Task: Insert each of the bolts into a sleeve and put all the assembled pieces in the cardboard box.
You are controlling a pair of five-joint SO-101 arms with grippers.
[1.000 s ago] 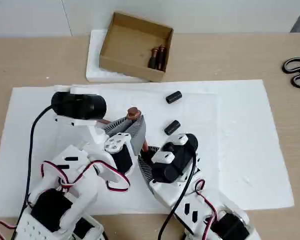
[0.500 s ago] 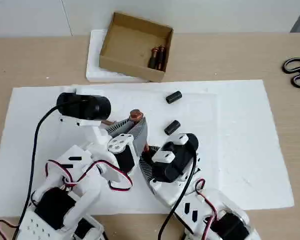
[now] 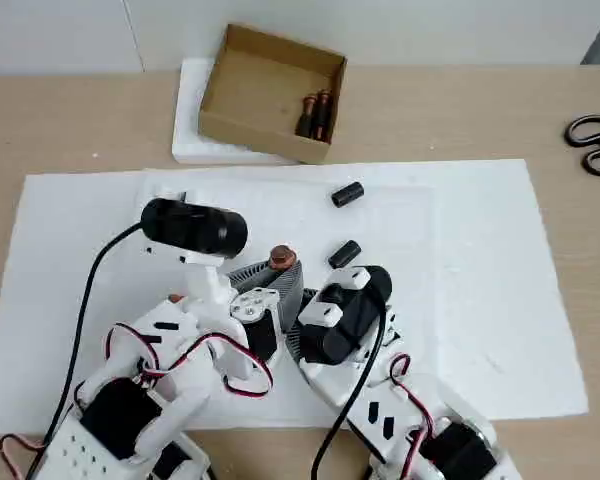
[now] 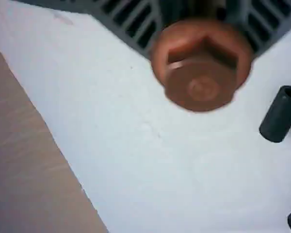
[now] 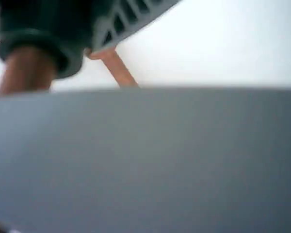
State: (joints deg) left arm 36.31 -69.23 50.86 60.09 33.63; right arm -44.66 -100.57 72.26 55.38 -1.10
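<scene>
Mid-frame in the high view, the left gripper (image 3: 280,268) pinches a copper hex-headed bolt (image 3: 281,257). I cannot tell the grip of the right gripper (image 3: 298,320). Sleeving looks to be in hand; next, the bolt needs pushing further into the black cylindrical sleeve (image 3: 344,254) at the right gripper.

The left gripper (image 3: 278,283), clamped on the copper-coloured hex-head bolt (image 3: 283,258), has swung to the right and back toward the arm bases over the white foam sheet (image 3: 480,300); its black cylindrical wrist camera (image 3: 194,226) has moved along; the bolt now stands closer to the right arm's black motor housing (image 3: 346,312).
</scene>
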